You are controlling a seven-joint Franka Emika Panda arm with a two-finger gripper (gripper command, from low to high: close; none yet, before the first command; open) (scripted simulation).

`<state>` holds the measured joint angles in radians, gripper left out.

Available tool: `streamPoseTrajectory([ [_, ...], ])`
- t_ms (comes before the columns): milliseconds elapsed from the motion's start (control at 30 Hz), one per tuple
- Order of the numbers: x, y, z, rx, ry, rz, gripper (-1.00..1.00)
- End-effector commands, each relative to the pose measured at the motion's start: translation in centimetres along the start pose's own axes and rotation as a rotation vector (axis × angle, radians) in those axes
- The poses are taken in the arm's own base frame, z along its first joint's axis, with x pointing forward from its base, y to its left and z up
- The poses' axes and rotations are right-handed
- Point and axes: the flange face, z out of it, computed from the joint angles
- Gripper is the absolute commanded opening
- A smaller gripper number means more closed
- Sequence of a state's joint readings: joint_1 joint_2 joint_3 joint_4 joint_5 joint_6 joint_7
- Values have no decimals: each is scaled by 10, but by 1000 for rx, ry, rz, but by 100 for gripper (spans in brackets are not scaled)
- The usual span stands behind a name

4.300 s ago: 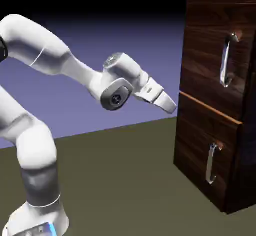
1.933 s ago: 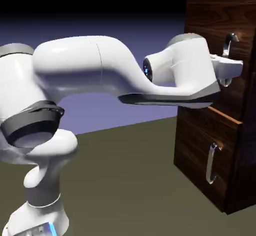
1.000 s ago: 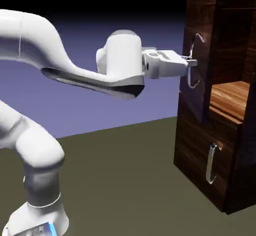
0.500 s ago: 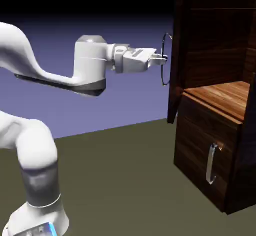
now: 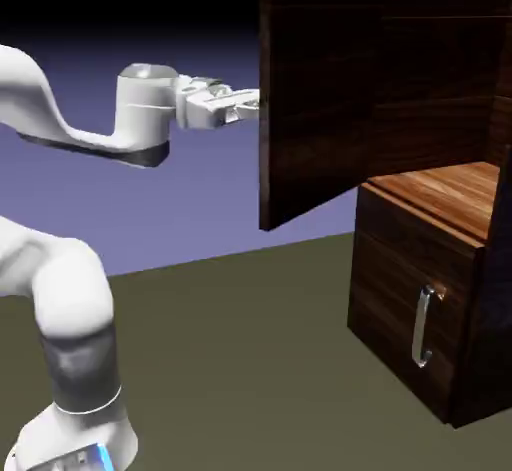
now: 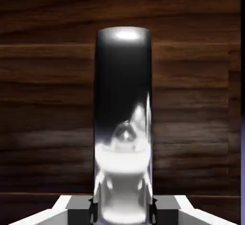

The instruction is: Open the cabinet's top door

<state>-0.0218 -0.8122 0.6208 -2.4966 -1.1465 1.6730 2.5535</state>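
Note:
The cabinet (image 5: 420, 289) stands at the exterior view's right. Its top door (image 5: 315, 109) is swung far out to the left, and its dark wood panel hides the handle in that view. My gripper (image 5: 250, 105) reaches the door's left edge from the left. In the hand view the door's silver handle (image 6: 123, 100) fills the middle, upright between my fingertips (image 6: 92, 213), with the door's wood (image 6: 48, 76) behind it. My gripper (image 6: 122, 215) is shut on that handle. A lighter wood shelf (image 5: 450, 187) shows inside the opened compartment.
The shorter lower panel (image 5: 395, 299) stays closed, with its small silver handle (image 5: 425, 324). My arm (image 5: 60, 129) stretches across from the left above the olive-grey floor (image 5: 230, 359). My base (image 5: 75, 429) stands at the lower left.
The top door has swung from closed to wide open, leftward. My gripper has drawn back to the left with the handle in it, and the shelf inside has come into sight.

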Motion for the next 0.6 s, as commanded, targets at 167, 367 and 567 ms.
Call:
streamPoseTrajectory([
  [167,-19,-19,-43,-115,115,0,-100],
  [367,-38,-38,-75,-209,209,0,-100],
  [567,-54,-53,-95,-275,274,0,-100],
])
